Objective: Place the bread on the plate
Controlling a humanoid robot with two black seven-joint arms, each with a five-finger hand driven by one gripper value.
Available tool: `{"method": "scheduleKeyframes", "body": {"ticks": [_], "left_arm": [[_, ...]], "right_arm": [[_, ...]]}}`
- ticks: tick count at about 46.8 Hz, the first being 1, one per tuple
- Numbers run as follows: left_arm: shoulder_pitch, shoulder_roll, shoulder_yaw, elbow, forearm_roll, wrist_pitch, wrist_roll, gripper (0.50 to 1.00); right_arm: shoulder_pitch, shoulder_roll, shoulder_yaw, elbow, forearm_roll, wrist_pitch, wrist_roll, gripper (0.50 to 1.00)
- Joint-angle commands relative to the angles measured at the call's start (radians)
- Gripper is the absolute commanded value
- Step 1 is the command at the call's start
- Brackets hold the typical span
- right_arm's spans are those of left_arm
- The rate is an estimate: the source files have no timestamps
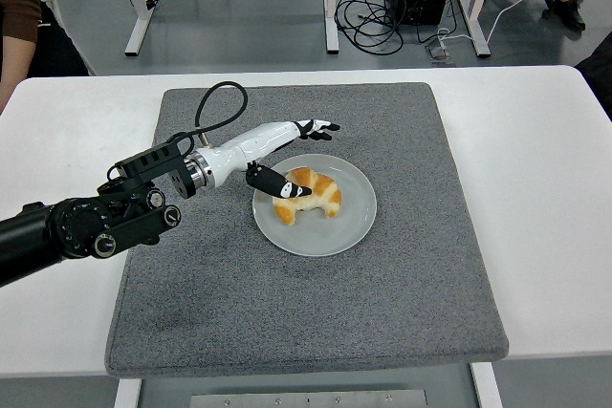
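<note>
Here the robot's white left hand (283, 153) reaches from the left, fingers spread wide and holding nothing; the golden crescent-shaped bread (311, 195) lies on the round grey plate (330, 233).

Matt grey felt-like mat (306, 293), glossy smooth plate (339, 229), perhaps ceramic, crusty bread (314, 193)

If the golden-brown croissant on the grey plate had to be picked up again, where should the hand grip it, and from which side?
Probably across the thick middle of the golden-brown croissant, coming down from above. It lies flat on the round grey plate, its tapered ends curving toward the near side, so the middle offers the widest, firmest hold. The open left hand sits just left of it, fingers beyond its far side and thumb over its left end.
</note>
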Motion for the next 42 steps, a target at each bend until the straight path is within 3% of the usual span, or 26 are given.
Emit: {"method": "scheduleKeyframes", "body": {"ticks": [1, 10, 22, 37, 42], "left_arm": [[-0.007, 0.006, 0.0, 0.0, -0.014, -0.004, 0.002, 0.875], [-0.036, 0.033, -0.001, -0.002, -0.113, -0.033, 0.008, 0.878], [-0.124, 0.118, -0.044, 0.0, -0.469, -0.301, 0.04, 0.878], [-0.114, 0.186, -0.204, 0.001, -0.675, -0.519, 0.129, 0.88], [-0.105, 0.197, -0.218, 0.011, -0.768, -0.565, 0.169, 0.881]], "right_arm": [[0.0, 0.0, 0.0, 0.0, 0.0, 0.0, 0.0, 1.0], [0.0, 0.0, 0.002, 0.002, 0.0, 0.0, 0.0, 1.0], [0.0, 0.0, 0.0, 0.001, 0.0, 0.0, 0.0, 1.0], [0.0, 0.0, 0.002, 0.002, 0.0, 0.0, 0.0, 1.0], [0.0, 0.0, 0.002, 0.002, 0.0, 0.0, 0.0, 1.0]]}}
